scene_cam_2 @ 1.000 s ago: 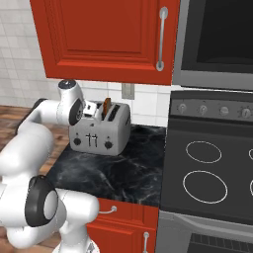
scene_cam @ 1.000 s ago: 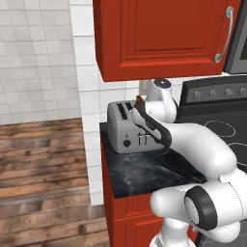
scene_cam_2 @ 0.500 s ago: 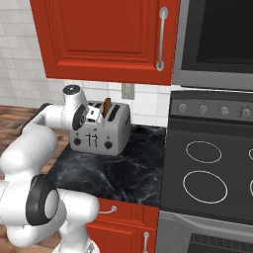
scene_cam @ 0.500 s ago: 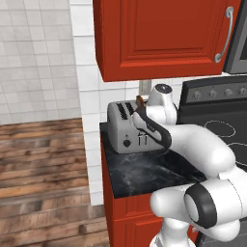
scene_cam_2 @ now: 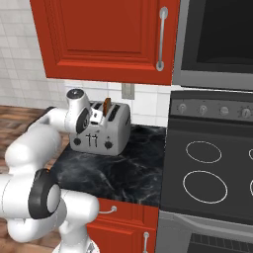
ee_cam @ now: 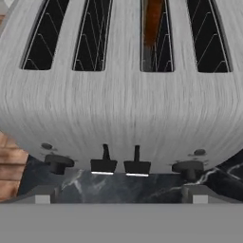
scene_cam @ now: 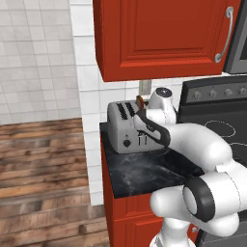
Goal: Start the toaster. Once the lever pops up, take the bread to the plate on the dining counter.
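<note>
The silver toaster (scene_cam: 126,129) (scene_cam_2: 109,132) stands at the back left of a black marble counter. The bread (scene_cam: 140,101) (scene_cam_2: 107,105) (ee_cam: 153,19) sticks up from one of its inner slots. My gripper (ee_cam: 121,195) (scene_cam_2: 97,116) hovers open just above the toaster's front top edge and looks down on it, with nothing between the fingers. In the hand view the two dark levers (ee_cam: 120,164) sit side by side between the two black knobs (ee_cam: 58,163). The plate and the dining counter are out of view.
A red wall cabinet (scene_cam_2: 106,39) hangs low over the toaster. A black stove (scene_cam_2: 207,173) adjoins the counter (scene_cam_2: 116,170) on the right, with a dark appliance above it. A wall socket (scene_cam_2: 128,91) is behind the toaster. Wooden floor (scene_cam: 43,169) lies to the left.
The hand has moved a little further toward the toaster and slightly down, ending over its front edge. The jaws stay open. Toaster and bread have not moved.
</note>
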